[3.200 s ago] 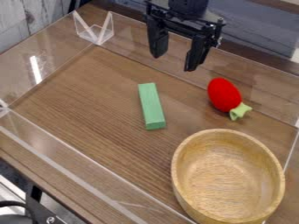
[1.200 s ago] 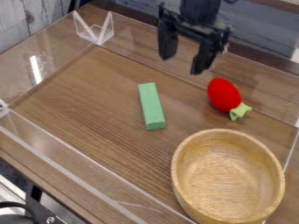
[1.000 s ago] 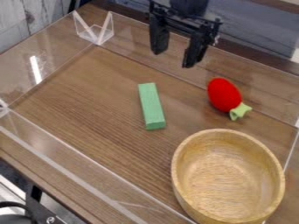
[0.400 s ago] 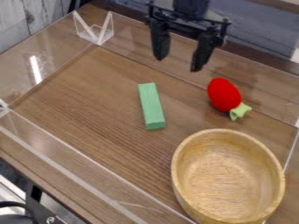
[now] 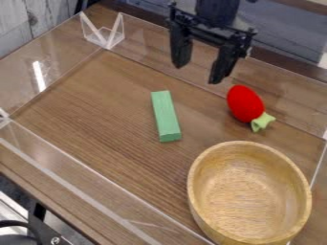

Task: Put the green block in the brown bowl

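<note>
A matt black gripper of hard plastic or metal (which one cannot be told) is seen above a dark wood-grain tabletop with a smooth, faintly sheened finish. Below it lies a matt light-green rectangular block. A matt red strawberry-shaped toy sits below the right finger. Further below, a light-tan wooden bowl shows visible grain. Clear, reflective acrylic walls surround the surface.

Light-green block, tan bowl with visible wood grain, red strawberry toy with a green stem, black gripper, dark brown wood-grain table
</note>
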You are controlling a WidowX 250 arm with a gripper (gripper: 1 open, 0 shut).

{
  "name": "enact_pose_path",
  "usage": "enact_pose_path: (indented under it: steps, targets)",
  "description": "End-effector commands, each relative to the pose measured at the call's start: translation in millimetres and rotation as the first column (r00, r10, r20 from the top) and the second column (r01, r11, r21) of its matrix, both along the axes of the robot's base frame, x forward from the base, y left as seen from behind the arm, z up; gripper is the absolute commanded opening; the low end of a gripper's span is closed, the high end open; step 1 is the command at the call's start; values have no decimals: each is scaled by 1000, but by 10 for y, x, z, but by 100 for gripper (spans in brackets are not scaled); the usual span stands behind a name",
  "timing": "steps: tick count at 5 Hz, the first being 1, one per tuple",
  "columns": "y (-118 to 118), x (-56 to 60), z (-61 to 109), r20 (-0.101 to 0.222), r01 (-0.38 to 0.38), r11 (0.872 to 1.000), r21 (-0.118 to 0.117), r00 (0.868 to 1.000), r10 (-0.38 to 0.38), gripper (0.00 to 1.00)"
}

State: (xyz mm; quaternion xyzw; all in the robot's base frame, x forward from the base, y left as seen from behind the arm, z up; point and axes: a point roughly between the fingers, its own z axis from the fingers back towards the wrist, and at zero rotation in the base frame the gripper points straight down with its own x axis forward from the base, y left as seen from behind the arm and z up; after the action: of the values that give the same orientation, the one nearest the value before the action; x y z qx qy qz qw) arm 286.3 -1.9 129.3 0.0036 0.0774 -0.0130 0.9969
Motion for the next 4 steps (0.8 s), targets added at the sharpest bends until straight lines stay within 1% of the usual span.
enact_pose_path:
  steps: [1, 2, 3, 4]
  targets:
    - [157, 58, 161, 69, 26, 1000, 2, 997, -26, 100]
    - [175, 106, 172, 75, 46, 999, 1, 996, -46, 100]
    - [250, 194, 219, 79, -35, 999, 4, 996, 34, 100]
    - [282, 212, 217, 66, -91, 996, 0, 994, 90, 0]
